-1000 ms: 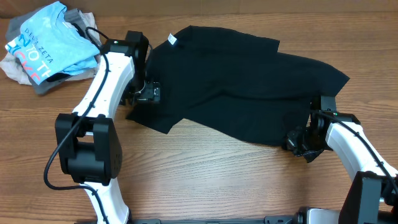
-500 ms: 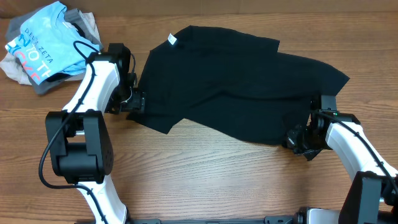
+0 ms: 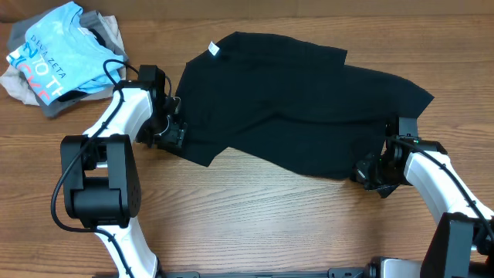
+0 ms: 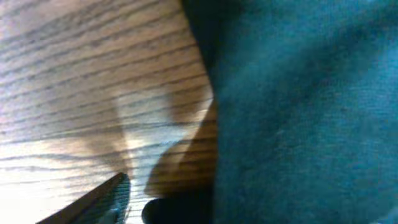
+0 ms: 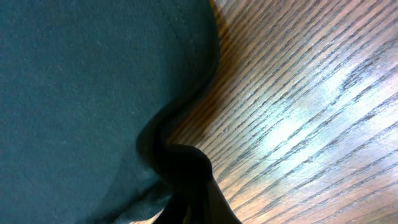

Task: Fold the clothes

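The black garment (image 3: 293, 100) lies spread and rumpled across the middle of the wooden table, its small white label (image 3: 214, 50) at the far left edge. My left gripper (image 3: 171, 135) is low at the garment's near-left edge. In the left wrist view one finger lies on the wood, the jaws (image 4: 168, 205) look open, and the dark fabric (image 4: 298, 112) covers the other side. My right gripper (image 3: 367, 174) is at the garment's near-right corner. The right wrist view shows the fabric (image 5: 81, 81) bunched into the shut jaws (image 5: 186, 205).
A light blue tee with white and red lettering (image 3: 62, 54) lies on grey and beige garments (image 3: 23, 86) at the far left corner. Bare wooden table (image 3: 255, 224) runs along the front, between the two arms.
My left gripper has come down and nearer, to the garment's near-left edge. The right arm and the garment have not moved.
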